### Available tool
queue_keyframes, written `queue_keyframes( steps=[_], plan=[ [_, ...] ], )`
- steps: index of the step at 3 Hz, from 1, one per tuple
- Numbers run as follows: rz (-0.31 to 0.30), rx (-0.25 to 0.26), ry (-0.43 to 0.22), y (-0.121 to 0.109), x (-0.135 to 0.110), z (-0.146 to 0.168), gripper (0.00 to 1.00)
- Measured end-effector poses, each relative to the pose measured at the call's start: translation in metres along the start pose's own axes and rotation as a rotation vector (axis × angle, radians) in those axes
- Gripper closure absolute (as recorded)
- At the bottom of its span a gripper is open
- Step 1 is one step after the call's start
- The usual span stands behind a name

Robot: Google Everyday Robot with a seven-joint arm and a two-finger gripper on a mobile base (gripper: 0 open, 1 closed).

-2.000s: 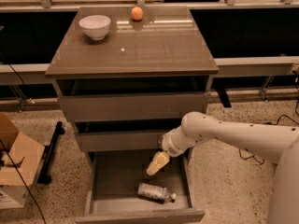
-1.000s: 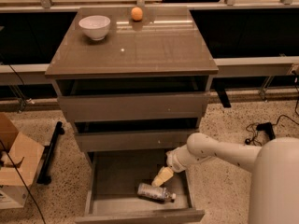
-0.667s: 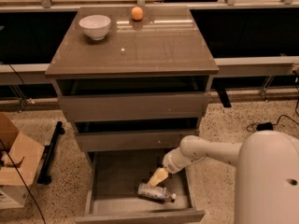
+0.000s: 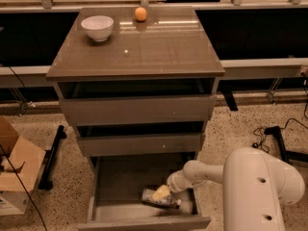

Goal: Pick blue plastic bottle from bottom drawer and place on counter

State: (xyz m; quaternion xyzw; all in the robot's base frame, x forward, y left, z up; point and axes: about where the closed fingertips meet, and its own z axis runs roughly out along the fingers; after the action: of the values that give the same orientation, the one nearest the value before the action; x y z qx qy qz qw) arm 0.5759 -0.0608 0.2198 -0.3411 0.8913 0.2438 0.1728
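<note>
The bottom drawer (image 4: 108, 214) is pulled open at the foot of the cabinet. The blue plastic bottle (image 4: 166, 202) lies on its side on the drawer floor near the front right, its white cap pointing right. My gripper (image 4: 160, 193) has reached down into the drawer and is still coming down over the bottle, its yellowish fingers open and not yet at it. The counter (image 4: 144, 47) is the glossy grey-brown top of the cabinet, well above the gripper.
A white bowl (image 4: 97, 27) and a small orange ball (image 4: 140, 14) stand at the back of the counter. The two upper drawers (image 4: 137, 109) are slightly ajar. A cardboard box (image 4: 14, 165) sits on the floor at left; cables (image 4: 269, 134) lie at right.
My arm has lowered further into the bottom drawer and the gripper has moved down toward the bottle. The bottle has not moved.
</note>
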Motion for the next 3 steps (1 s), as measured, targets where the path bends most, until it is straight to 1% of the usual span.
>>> queue_keyframes(
  steps=[1,2,3],
  plan=[
    [0.104,-0.03,0.014,-0.008,0.033,0.062,0.0],
    [0.155,-0.04,0.05,-0.009,0.05,0.095,0.0],
    [0.155,-0.04,0.05,-0.007,0.047,0.09,0.17]
  ],
)
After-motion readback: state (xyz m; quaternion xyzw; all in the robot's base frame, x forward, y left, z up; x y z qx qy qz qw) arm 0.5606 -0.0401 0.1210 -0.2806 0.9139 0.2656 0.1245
